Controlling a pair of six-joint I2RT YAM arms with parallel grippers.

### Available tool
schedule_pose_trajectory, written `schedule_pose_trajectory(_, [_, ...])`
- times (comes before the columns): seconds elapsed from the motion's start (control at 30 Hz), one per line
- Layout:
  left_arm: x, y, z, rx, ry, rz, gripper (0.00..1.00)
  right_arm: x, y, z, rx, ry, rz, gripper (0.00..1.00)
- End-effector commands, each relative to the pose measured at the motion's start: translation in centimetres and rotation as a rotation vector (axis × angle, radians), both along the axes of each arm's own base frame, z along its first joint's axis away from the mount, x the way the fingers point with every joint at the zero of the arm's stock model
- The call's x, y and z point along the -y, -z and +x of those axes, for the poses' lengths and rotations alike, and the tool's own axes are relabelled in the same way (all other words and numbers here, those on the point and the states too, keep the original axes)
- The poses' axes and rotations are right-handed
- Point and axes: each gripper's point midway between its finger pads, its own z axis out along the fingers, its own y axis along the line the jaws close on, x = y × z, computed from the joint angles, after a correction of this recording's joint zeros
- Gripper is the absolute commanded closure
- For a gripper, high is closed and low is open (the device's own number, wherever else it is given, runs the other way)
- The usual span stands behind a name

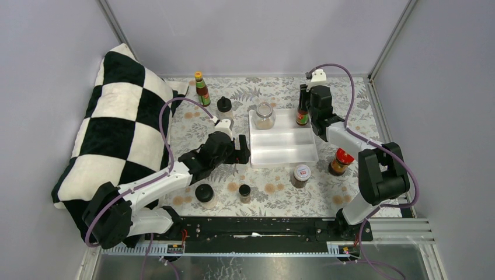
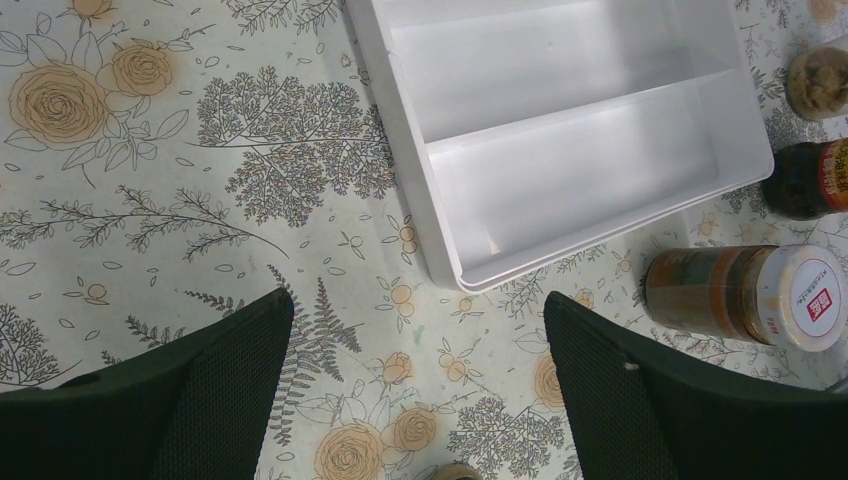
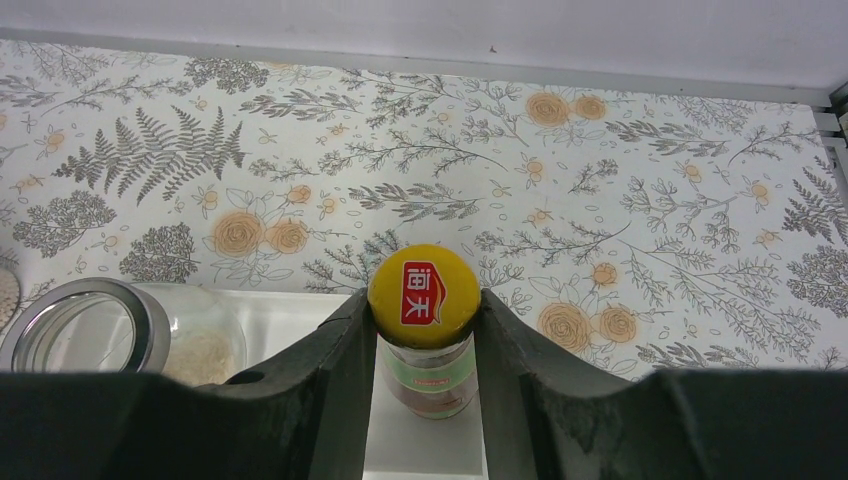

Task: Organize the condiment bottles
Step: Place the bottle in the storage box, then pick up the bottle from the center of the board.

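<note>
Top view: right gripper (image 1: pixel 303 112) clamped on the neck of a slim glass red-sauce bottle (image 1: pixel 302 116) with a yellow-orange cap and green label. The bottle is upright, long axis vertical, cap up, at the 1 o'clock corner of the white rectangular plastic tray (image 1: pixel 286 154). The right arm comes off its base at 5 o'clock, with the forearm running toward 11 o'clock and the wrist above the bottle. Left gripper (image 1: pixel 242 150) is spread wide and holds nothing, just off the tray's 9 o'clock edge. The left arm is stretched low from 7 o'clock. A short clear-lidded glass jar (image 1: pixel 264 115) stands in the tray's 11 o'clock corner. A second slim orange-capped bottle (image 1: pixel 202 88) is upright, well off at 10 o'clock.

Left wrist: left gripper (image 2: pixel 420 400) jaws are apart over the floral-print tablecloth (image 2: pixel 150 200). Tray (image 2: pixel 560 170) is at 12–1 o'clock. A short white-lidded jar (image 2: pixel 745 297) is at 4 o'clock, just outside the tray.

Right wrist: right gripper (image 3: pixel 425 335) fingers (image 3: pixel 335 400) pinch the bottle (image 3: pixel 424 296) just under the cap, which faces the camera. White tray (image 3: pixel 285 315) is beneath it; can't tell if the base touches. Clear-lidded jar (image 3: pixel 90 325) is at 9 o'clock.
</note>
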Motion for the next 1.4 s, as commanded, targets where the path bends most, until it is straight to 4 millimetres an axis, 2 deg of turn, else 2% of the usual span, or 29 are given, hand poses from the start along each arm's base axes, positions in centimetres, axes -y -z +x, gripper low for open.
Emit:
schedule_pose_trajectory(0.0, [0.6, -1.1, 0.7, 0.033, 0.001, -0.007, 0.01, 0.6, -4.9, 1.4, 0.186, 0.046, 0.035, 0.67])
schedule_pose_trajectory(0.2, [0.6, -0.9, 0.7, 0.031, 0.0, -0.006, 0.01, 0.4, -4.0, 1.6, 0.174, 0.044, 0.046, 0.65])
schedule_pose_trajectory(0.23, [0.6, -0.9, 0.7, 0.031, 0.0, -0.006, 0.01, 0.3, -3.9, 1.6, 0.171, 0.042, 0.047, 0.62])
schedule_pose_trajectory(0.37, [0.7, -1.0, 0.6, 0.027, 0.004, -0.012, 0.01, 0.3, -4.0, 1.3, 0.169, 0.043, 0.061, 0.4])
schedule_pose_trajectory(0.5, [1.0, -1.1, 0.5, 0.022, 0.014, -0.021, 0.01, 0.2, -4.4, 0.8, 0.17, 0.043, 0.094, 0.32])
schedule_pose_trajectory(0.67, [0.9, -1.3, 0.5, 0.025, 0.007, -0.02, 0.01, 0.4, -5.4, 0.3, 0.179, 0.049, 0.104, 0.28])
schedule_pose_trajectory(0.83, [0.7, -1.9, 0.5, 0.033, -0.004, -0.019, 0.01, 1.1, -7.6, -1.1, 0.192, 0.068, 0.118, 0.24])
schedule_pose_trajectory(1.03, [0.1, -2.8, 0.6, 0.045, -0.019, 0.0, 0.01, 1.7, -10.1, -4.0, 0.151, 0.075, 0.156, 0.15])
schedule_pose_trajectory(1.1, [-0.4, -3.3, 0.5, 0.054, -0.033, 0.005, 0.01, 2.1, -10.3, -5.6, 0.118, 0.079, 0.161, 0.07])
schedule_pose_trajectory(1.13, [-0.7, -3.6, 0.4, 0.061, -0.038, 0.006, 0.01, 2.2, -10.4, -6.5, 0.103, 0.079, 0.168, 0.01])
schedule_pose_trajectory(1.17, [-1.0, -4.0, 0.4, 0.07, -0.047, 0.006, 0.01, 2.3, -9.9, -7.5, 0.072, 0.075, 0.171, 0.01])
schedule_pose_trajectory(1.27, [-2.1, -5.4, 0.3, 0.104, -0.081, 0.009, 0.01, 1.9, -9.2, -10.2, 0.011, 0.033, 0.214, 0.0])
schedule_pose_trajectory(1.37, [-2.6, -8.1, 0.7, 0.16, -0.105, -0.015, 0.01, 1.4, -8.5, -12.9, -0.034, -0.009, 0.263, 0.0])
